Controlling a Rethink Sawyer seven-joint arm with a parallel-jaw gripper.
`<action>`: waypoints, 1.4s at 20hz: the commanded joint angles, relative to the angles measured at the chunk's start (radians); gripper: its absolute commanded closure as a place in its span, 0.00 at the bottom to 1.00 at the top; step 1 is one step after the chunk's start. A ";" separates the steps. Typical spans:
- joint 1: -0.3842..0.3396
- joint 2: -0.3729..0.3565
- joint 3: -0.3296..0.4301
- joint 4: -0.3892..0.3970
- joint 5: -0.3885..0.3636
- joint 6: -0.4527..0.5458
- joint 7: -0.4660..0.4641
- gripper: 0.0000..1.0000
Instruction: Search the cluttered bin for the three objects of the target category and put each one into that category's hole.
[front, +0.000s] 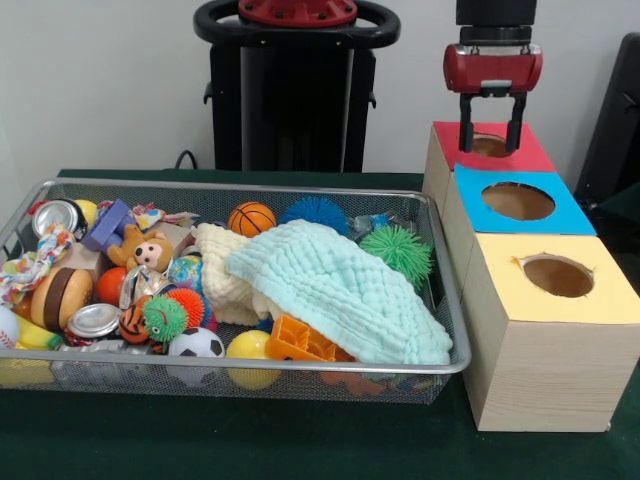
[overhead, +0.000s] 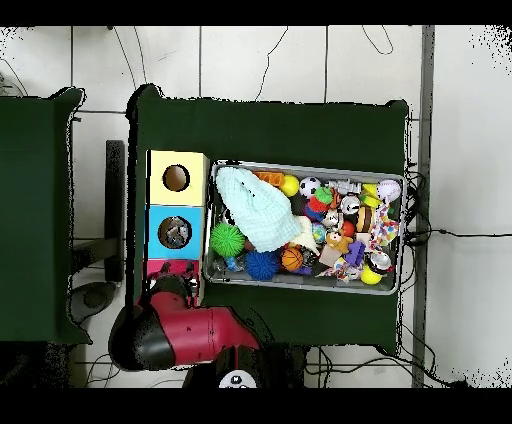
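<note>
The worktop (front: 300, 450) is covered in dark green cloth and carries a wire mesh bin (front: 230, 375) and, just beside the bin, a row of three wooden boxes. The bin is packed with clutter. Largest in it is a pale mint cloth (front: 335, 290) draped over the half nearest the boxes, with a cream cloth (front: 222, 270) lying partly under it. Around them lie a green spiky ball (front: 398, 250), a blue spiky ball (front: 314, 211), a small basketball (front: 251, 218), a little soccer ball (front: 196, 343), a yellow ball (front: 250, 346), an orange plastic block (front: 300, 342), a stuffed monkey (front: 150, 250) and two crushed cans (front: 93, 320). Each box has a coloured top with a round hole: the yellow box (front: 550, 330) nearest the camera in the front view, the blue box (front: 520, 203) in the middle, the red box (front: 492, 148) farthest. The gripper (front: 490, 137) hangs over the red box's hole, its jaws spread apart with nothing between them, tips just at the opening. In the overhead view something lies inside the blue box's hole (overhead: 177, 232).
</note>
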 joint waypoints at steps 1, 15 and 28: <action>-0.036 -0.012 -0.122 -0.034 -0.022 0.102 0.099 0.00; -0.119 0.009 -0.063 0.012 -0.022 0.138 0.089 0.00; -0.066 0.095 -0.114 0.028 -0.033 0.100 0.109 0.00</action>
